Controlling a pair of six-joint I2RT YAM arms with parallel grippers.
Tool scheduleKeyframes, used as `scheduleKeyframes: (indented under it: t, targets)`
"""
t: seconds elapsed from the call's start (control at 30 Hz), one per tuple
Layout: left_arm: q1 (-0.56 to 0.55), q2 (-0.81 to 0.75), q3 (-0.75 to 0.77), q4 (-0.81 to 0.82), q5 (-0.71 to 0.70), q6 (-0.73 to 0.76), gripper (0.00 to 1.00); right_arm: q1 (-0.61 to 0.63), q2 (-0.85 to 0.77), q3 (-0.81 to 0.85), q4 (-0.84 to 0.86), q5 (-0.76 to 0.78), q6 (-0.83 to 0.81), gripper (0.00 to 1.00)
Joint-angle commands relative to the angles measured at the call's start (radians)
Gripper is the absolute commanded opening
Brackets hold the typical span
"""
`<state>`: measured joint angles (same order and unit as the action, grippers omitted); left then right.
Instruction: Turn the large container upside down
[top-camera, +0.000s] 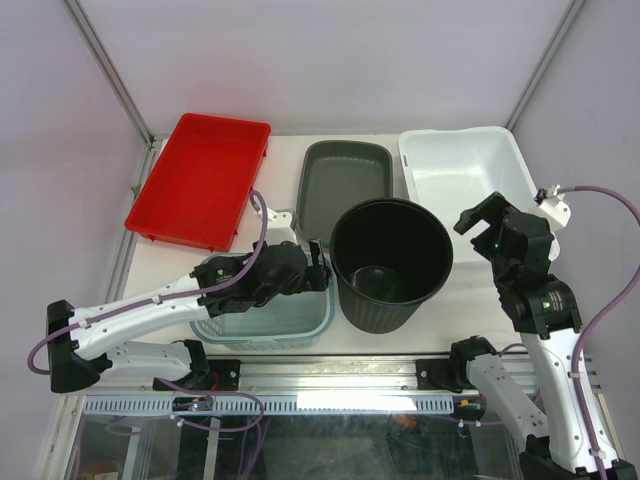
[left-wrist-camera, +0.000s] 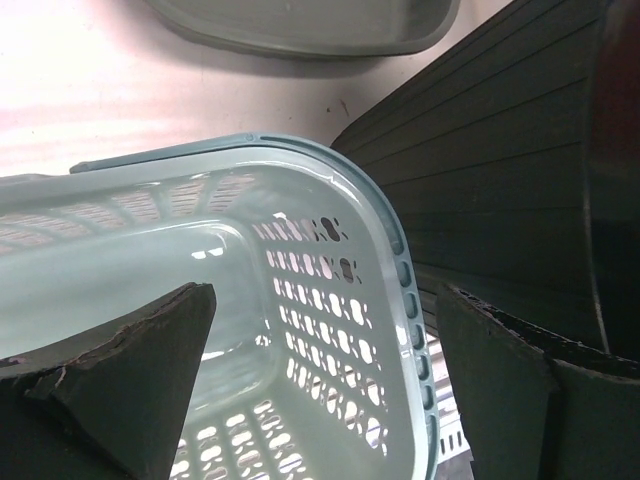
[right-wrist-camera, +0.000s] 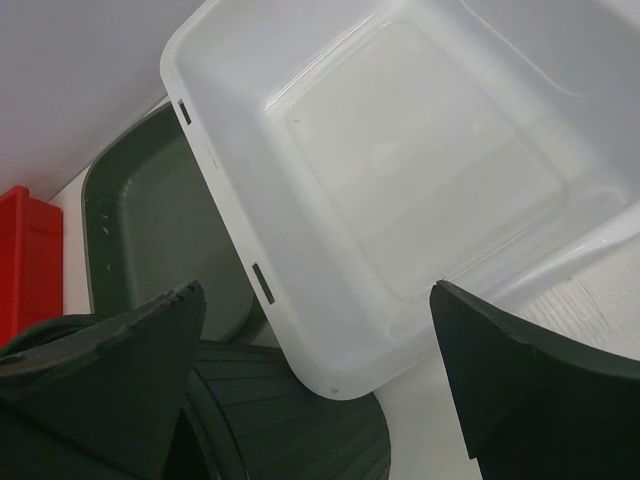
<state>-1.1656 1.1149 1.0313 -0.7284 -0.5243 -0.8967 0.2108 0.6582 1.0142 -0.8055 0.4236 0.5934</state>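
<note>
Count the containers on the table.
5. Red plastic tray far left; dark grey tray far centre; white plastic tub far right; black ribbed round bucket near centre; pale teal perforated basket beside it, partly under the left arm.

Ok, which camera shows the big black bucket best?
The top external view: the whole black bucket shows, upright, mouth open. The left wrist view catches only its ribbed side; the right wrist view only a sliver at the bottom.
</note>
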Motion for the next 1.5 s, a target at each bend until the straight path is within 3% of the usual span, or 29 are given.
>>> scheduleKeyframes:
  t: [0.0, 0.4, 0.63, 0.97, 1.23, 1.47]
  targets:
    - [-0.009, 0.028, -0.010, 0.018, -0.005, -0.043, 0.96, -0.005, -0.011, 0.002, 0.051, -0.012, 0.005, 1.00]
    - [-0.007, 0.038, -0.068, -0.069, -0.021, -0.094, 0.96, -0.005, -0.018, 0.003, 0.051, -0.031, 0.015, 1.00]
    - [0.001, -0.004, -0.073, -0.297, -0.099, -0.206, 0.97, -0.005, -0.022, 0.002, 0.051, -0.038, 0.017, 1.00]
    - [0.124, -0.211, -0.036, -0.576, -0.168, -0.293, 0.98, -0.005, -0.015, -0.009, 0.048, -0.066, 0.025, 1.00]
    - [0.129, -0.168, 0.193, -0.576, -0.196, -0.124, 0.99, -0.005, -0.016, -0.027, 0.006, -0.100, 0.006, 1.00]
    - [0.129, -0.077, 0.370, -0.432, -0.124, 0.084, 0.99, -0.005, -0.059, -0.069, 0.027, -0.303, -0.059, 0.99]
